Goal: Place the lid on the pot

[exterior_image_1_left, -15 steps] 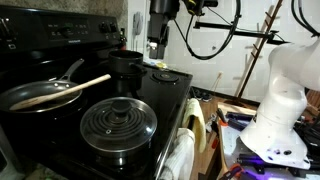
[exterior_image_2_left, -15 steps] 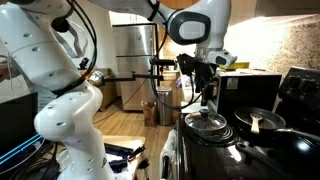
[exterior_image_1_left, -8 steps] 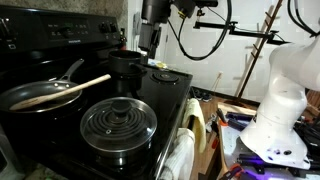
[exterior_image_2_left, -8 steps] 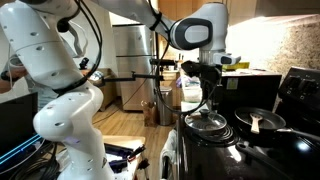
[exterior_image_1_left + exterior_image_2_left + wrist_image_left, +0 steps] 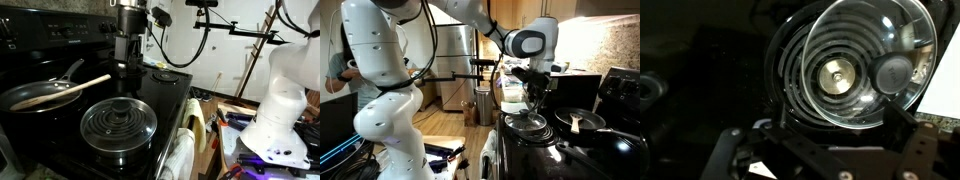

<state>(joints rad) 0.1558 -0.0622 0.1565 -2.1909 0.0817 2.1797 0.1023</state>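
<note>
Currently, hazards, large items first. On the stove top [image 5: 165,100], a dropped lid [image 5: 118,124] could crack or skid off the front edge. The frying pan [image 5: 40,95] w/ wooden spoon [image 5: 75,88] sits just beside the lid, so a wide swing could clip the spoon. The lid lies on the front burner, not held. Glass dome + small knob [image 5: 892,73] = probable slip if the grip is off-centre. The pot [image 5: 138,68] stands at the rear and is narrow, so a tilted set-down may leave the lid askew. Pose: arm [image 5: 128,15] drops approx. vertical near the lid. The claw [image 5: 128,58] is spread wide and empty, per the wrist view.
</note>
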